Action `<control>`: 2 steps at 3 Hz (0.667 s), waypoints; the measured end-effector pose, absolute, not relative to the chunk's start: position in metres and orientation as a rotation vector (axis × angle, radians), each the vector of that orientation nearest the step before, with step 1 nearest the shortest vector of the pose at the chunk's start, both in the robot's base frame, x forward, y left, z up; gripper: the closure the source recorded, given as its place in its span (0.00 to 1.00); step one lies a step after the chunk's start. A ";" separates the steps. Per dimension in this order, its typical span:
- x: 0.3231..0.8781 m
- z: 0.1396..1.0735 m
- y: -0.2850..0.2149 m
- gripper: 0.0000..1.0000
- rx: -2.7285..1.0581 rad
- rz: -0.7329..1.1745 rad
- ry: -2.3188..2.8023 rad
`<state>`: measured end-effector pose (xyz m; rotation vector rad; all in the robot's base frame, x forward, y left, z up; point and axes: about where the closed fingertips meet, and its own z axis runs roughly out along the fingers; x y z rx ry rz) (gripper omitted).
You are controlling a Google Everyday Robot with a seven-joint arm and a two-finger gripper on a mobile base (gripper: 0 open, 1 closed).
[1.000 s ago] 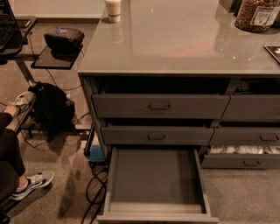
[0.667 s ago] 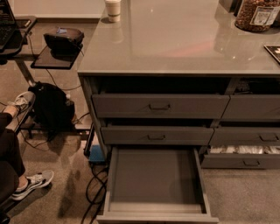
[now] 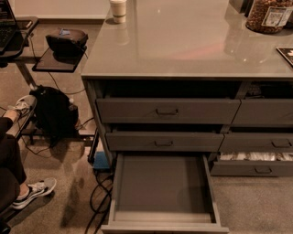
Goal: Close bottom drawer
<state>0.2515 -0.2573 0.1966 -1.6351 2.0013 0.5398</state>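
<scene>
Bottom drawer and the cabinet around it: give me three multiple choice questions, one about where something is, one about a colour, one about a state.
1. Where does the paper cup stand?
A. On the floor
B. At a far corner of the countertop
C. On the low black shelf

2. What colour is the tray inside the bottom drawer?
A. White
B. Red
C. Grey

3. What state is the bottom drawer in?
A. Pulled far out, tray bare
B. Shut flush
C. Lifted out and set on top

Answers: 1 B, the cup sits on the grey top near its back edge. 2 C, the tray is plain grey like the fronts. 3 A, it juts well past the drawers above and nothing lies in it. The gripper is not in view.
</scene>
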 end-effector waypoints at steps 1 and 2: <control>0.271 0.191 -0.253 0.85 -1.556 0.581 1.973; 0.293 0.183 -0.248 1.00 -1.461 0.670 1.945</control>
